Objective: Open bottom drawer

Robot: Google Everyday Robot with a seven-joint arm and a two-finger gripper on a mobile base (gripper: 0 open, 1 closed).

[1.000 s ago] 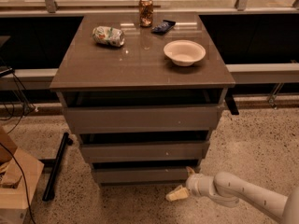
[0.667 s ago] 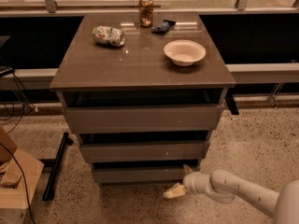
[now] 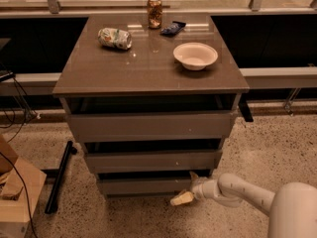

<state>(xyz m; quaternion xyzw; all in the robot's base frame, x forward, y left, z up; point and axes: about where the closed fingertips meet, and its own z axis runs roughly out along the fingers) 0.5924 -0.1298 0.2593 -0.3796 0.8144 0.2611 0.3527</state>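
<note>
Drawers stack three high in the grey-brown cabinet [image 3: 148, 78]. The flat, plain bottom drawer [image 3: 143, 186] sits lowest, just above the speckled stone floor [image 3: 262, 148], with a dark gap over its front. The white robot gripper [image 3: 188, 187] is at the drawer's right end, low by the floor. Its two tan fingers [image 3: 181, 199] are spread apart and hold nothing. On the shiny top rest a round white bowl [image 3: 195, 56], a squashed can [image 3: 115, 38], an upright can [image 3: 154, 12] and a small blue packet [image 3: 173, 28].

Your gripper [image 3: 186, 187] shifted left and slightly down from a second ago, closer in at the right end of the bottom drawer [image 3: 143, 186], arm reaching farther in.
</note>
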